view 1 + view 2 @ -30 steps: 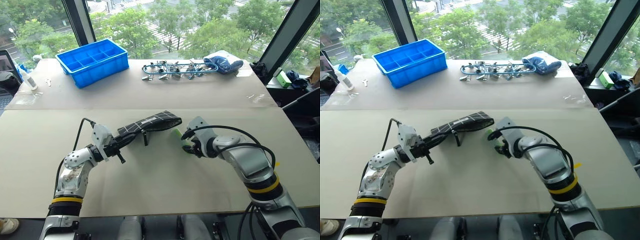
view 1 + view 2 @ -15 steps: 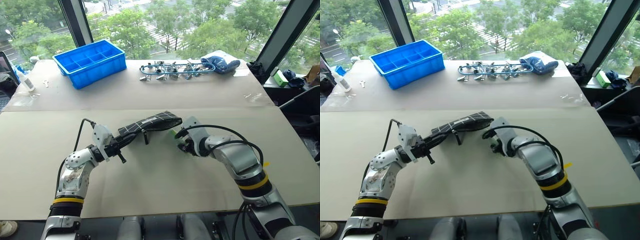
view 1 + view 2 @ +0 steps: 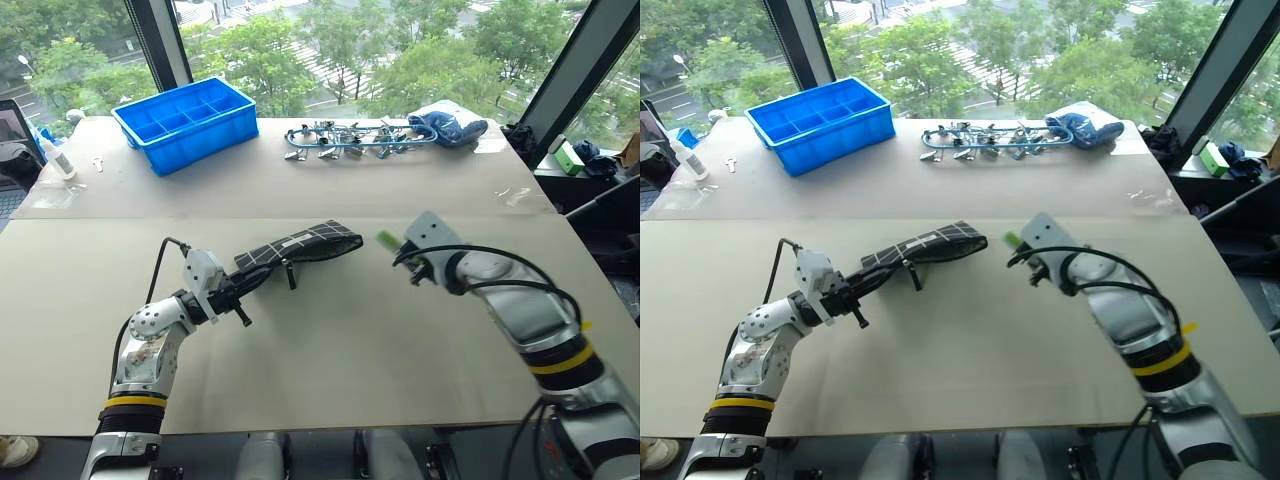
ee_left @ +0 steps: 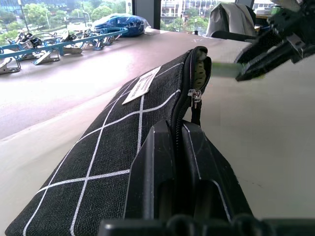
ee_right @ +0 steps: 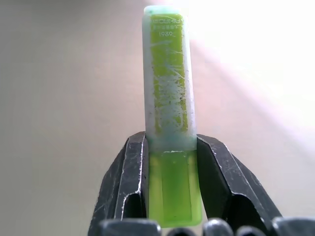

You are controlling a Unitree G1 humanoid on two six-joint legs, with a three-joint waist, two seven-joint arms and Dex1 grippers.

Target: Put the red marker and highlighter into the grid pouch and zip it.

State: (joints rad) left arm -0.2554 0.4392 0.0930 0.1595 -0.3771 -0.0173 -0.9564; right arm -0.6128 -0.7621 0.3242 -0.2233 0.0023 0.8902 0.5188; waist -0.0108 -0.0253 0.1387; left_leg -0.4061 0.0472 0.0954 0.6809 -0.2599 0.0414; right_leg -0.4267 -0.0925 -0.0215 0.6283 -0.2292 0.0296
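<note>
The highlighter [image 5: 171,113] is clamped in the right gripper [image 5: 172,152], near the grid pouch [image 3: 298,245] mouth. The pouch's other end is pinched by the closed left gripper [image 4: 178,147].

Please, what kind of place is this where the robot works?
Probably an office or laboratory on an upper floor: large windows overlook treetops, and a wide work table holds a blue compartment bin and a rack of metal clips.
</note>
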